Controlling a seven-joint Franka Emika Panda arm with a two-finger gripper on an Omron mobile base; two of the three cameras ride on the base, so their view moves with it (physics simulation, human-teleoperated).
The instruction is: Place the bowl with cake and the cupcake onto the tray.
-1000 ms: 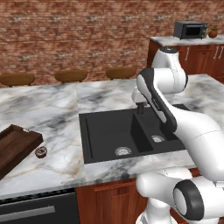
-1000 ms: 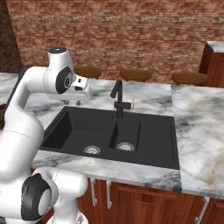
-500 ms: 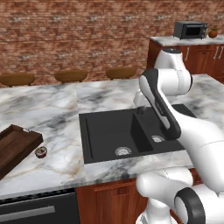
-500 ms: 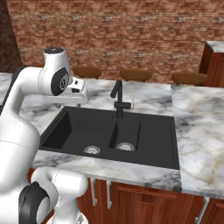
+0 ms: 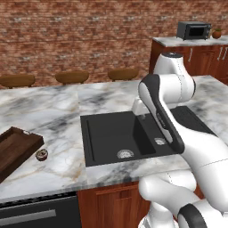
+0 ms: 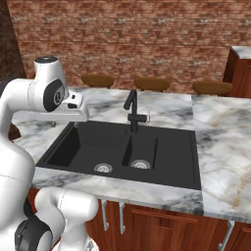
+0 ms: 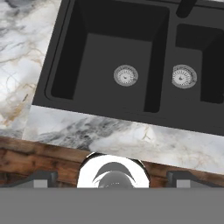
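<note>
While our claw [image 7: 112, 178] hung wide and empty over the sink [image 5: 129, 136], the cupcake [image 5: 42, 154] sat beside the tray [image 5: 18, 149]; we judged reaching left for it next.

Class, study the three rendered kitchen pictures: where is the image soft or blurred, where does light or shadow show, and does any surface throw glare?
Left base view: soft all over, the cupcake by the tray a small blur; no hard shadows. Right base view: the sink is flat black, the faucet barely shading it; no glare on the marble counter. Hand view: sharpest picture, the gripper open, the drains' rings faintly bright.
</note>
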